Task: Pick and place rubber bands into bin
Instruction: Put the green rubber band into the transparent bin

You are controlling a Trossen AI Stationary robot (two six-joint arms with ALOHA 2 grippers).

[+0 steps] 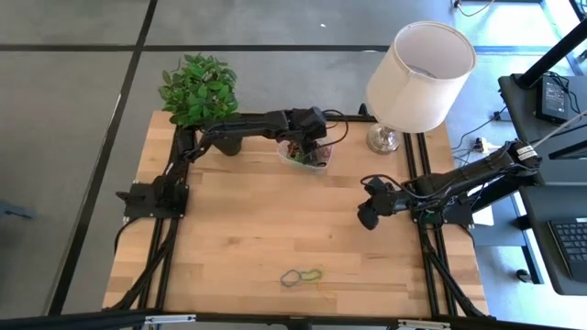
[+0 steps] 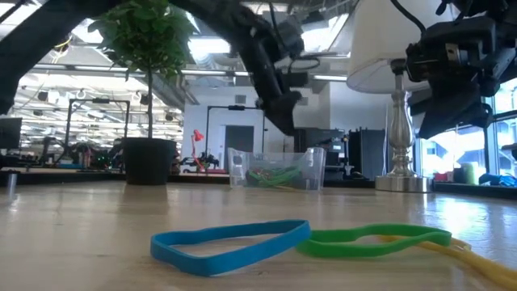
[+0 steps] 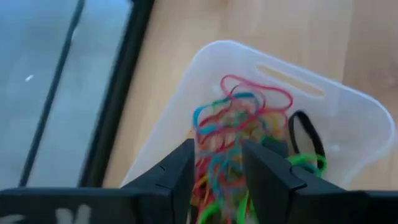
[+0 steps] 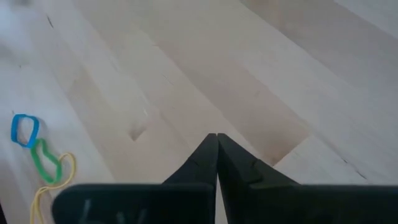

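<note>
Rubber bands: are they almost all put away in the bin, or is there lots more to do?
Nearly done. A colourful heap of rubber bands already lies in the clear bin. The left gripper is above that pile with its fingers apart. Three are left on the table: a blue band, a green band and a yellow band. The right gripper waits shut.

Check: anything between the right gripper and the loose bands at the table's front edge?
Nothing visible. Bare wood lies between the shut right gripper and the blue, green and yellow rubber bands; the lamp and bin sit behind.
</note>
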